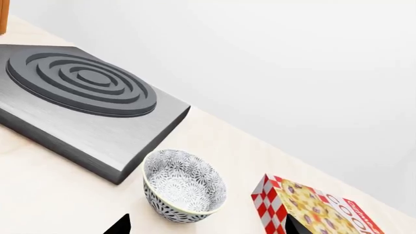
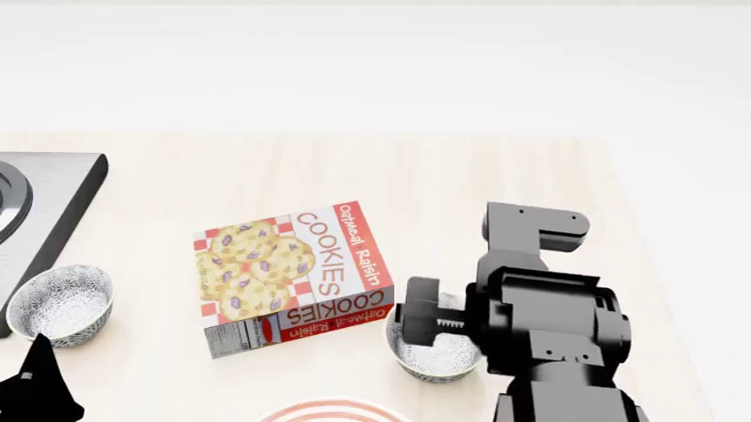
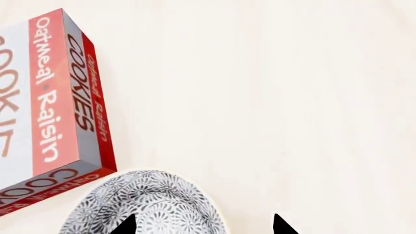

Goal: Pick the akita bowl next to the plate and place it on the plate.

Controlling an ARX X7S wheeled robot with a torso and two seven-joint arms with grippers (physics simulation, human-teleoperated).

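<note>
The akita bowl point(image 2: 425, 359), speckled grey-black with a pale inside, stands just right of the red-striped plate point(image 2: 317, 411), of which only the far rim shows at the head view's lower edge. My right gripper point(image 3: 203, 225) is open right above this bowl point(image 3: 149, 204). One fingertip point(image 3: 126, 225) is over the bowl's inside and the other point(image 3: 281, 225) is outside its rim. A second identical bowl point(image 2: 61, 305) sits at the far left beside the hob. My left gripper point(image 1: 206, 226) is open just short of that bowl point(image 1: 184, 185), holding nothing.
A cookie box point(image 2: 294, 277) lies flat between the two bowls and close to the akita bowl. A grey hob point(image 1: 85, 102) with dark rings occupies the table's left end. The pale wooden table point(image 2: 470, 193) ends at a white wall behind.
</note>
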